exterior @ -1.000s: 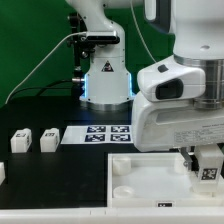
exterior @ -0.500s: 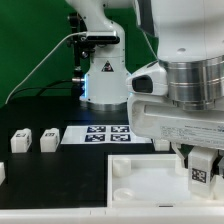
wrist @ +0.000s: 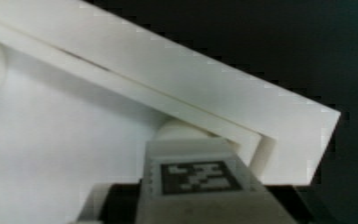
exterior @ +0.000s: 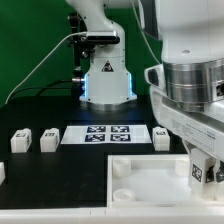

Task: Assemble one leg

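My gripper [exterior: 203, 166] is shut on the leg [exterior: 197, 172], a small white post whose black-and-white tag faces the camera. It holds the leg upright over the right-hand corner of the large white panel [exterior: 140, 184] in the exterior view. In the wrist view the leg [wrist: 201, 165] points down at the panel's corner [wrist: 247, 120], with the gripper [wrist: 202, 202] closed around it. Whether the leg touches the panel is hidden. Three more legs stand on the table: two at the exterior view's left [exterior: 20, 141] [exterior: 48, 140] and one by the marker board's right end [exterior: 161, 139].
The marker board [exterior: 105, 134] lies behind the panel. The robot base [exterior: 105, 75] stands at the back with cables. Another white part [exterior: 2, 172] shows at the exterior view's left edge.
The gripper with the leg has stayed in place and the wrist has turned. The loose legs have not moved, and the panel has slid a little to the front.
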{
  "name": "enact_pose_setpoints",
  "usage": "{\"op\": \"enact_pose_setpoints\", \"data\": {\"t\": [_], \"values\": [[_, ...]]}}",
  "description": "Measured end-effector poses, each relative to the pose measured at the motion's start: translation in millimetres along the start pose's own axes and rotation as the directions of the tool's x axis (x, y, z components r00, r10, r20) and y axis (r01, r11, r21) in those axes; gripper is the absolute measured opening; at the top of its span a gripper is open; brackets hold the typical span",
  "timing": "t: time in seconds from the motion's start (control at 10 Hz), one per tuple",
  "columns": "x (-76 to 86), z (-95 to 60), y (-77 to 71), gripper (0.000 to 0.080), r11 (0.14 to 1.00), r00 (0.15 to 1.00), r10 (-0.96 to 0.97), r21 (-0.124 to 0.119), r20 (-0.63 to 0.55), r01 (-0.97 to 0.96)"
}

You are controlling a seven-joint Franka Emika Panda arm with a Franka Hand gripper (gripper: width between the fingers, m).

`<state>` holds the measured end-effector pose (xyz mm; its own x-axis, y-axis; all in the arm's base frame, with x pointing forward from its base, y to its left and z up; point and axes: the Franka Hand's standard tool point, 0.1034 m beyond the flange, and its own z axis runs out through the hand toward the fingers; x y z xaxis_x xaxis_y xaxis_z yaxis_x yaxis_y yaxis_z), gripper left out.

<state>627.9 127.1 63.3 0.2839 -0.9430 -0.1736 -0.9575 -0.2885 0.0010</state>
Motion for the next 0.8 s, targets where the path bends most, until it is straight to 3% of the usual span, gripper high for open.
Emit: {"op": "enact_pose_setpoints", "data": {"t": [0.3,0.4,0.5,0.6,0.7,0.8], "values": [[-3.7,3.5,-1.8,0.0293,0.965,0.965,0.262,0.028,-0.002,-0.262],[-3.7,3.5,-2.0,0.0293,0.957,0.957,0.289,0.029,0.001,-0.289],[-4.1,4.0,-1.8,0.0367,0.963,0.963,0.269,0.028,0.001,-0.269],[-4.5,4.3,-1.8,0.0367,0.968,0.969,0.248,0.028,0.000,-0.248],[-4.2,2.5,-1.9,0.0552,0.982,0.982,0.189,0.027,-0.001,-0.189],[-3.2,-6.2,-3.8,0.0619,0.990,0.991,0.136,0.036,-0.001,-0.136]]}}
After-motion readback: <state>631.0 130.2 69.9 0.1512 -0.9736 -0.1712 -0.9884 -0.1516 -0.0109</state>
